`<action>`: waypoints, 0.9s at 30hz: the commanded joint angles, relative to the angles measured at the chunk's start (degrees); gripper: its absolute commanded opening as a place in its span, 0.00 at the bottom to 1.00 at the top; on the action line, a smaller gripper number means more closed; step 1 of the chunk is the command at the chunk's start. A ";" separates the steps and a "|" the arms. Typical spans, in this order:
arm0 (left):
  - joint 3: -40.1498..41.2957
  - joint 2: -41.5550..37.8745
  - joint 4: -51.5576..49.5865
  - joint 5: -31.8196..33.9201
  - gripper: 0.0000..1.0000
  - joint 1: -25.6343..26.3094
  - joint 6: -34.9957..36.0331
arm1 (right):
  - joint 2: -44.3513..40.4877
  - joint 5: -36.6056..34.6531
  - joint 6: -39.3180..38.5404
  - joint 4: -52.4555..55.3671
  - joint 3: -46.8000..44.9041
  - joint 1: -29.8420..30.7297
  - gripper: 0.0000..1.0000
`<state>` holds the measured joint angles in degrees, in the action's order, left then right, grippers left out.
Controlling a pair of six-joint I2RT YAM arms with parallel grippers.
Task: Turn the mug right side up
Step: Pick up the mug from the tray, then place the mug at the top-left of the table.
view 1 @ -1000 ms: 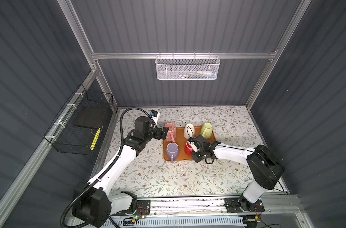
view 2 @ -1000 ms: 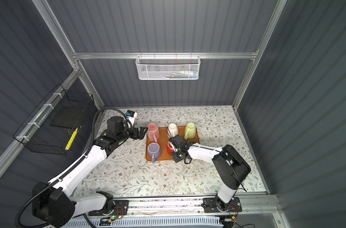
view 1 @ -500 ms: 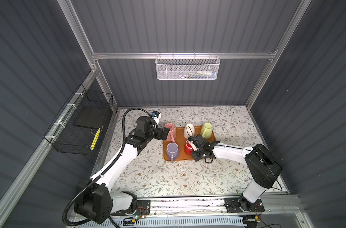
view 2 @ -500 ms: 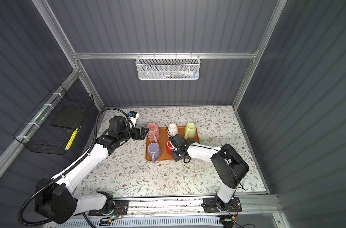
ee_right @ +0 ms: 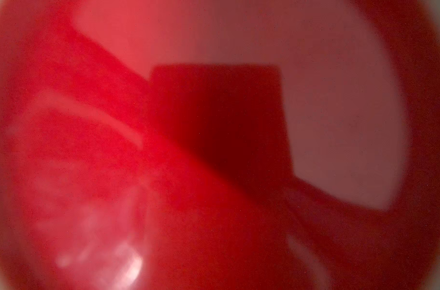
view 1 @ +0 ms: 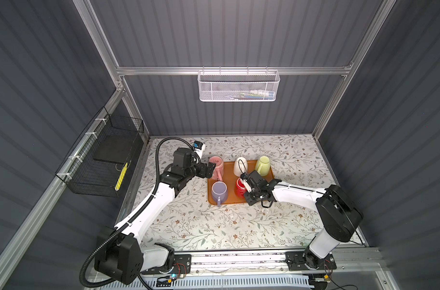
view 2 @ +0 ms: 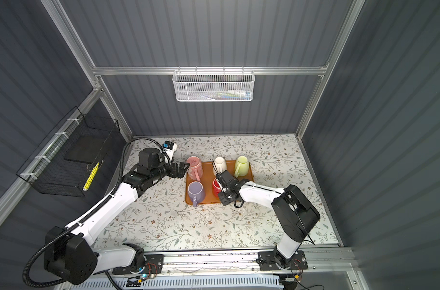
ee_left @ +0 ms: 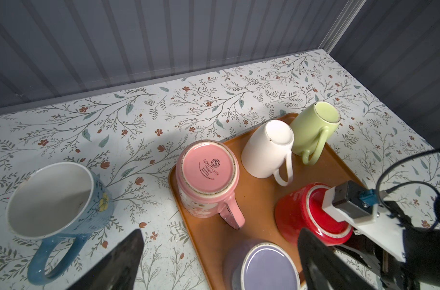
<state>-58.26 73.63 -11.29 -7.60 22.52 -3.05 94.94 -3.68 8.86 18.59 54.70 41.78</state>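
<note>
Left wrist view shows the red mug (ee_left: 299,213) upside down on the orange tray (ee_left: 259,195). In both top views it sits just below frame centre, with the right gripper (view 1: 247,190) tight against it; whether those jaws are closed on it cannot be told. Red blur fills the right wrist view. Beside the pink mug (view 1: 216,164) the left gripper (view 1: 210,170) holds its jaws wide apart.
</note>
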 commanded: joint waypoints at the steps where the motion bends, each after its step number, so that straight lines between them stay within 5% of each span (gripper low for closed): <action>1: 0.14 -1.55 -0.94 -0.93 0.95 -0.20 0.41 | -3.40 0.62 0.91 -1.38 0.32 0.01 0.00; 21: -5.43 0.15 -1.13 -10.84 0.94 -0.11 -4.57 | -25.86 22.13 12.20 -19.28 -13.10 -13.05 0.00; 27: -7.66 2.12 5.21 -30.20 0.94 0.05 -9.77 | -31.79 27.68 17.17 -26.41 -14.12 -15.70 0.00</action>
<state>-63.29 74.48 -9.78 -25.30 22.52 -9.37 66.04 19.20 22.98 1.69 40.01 26.57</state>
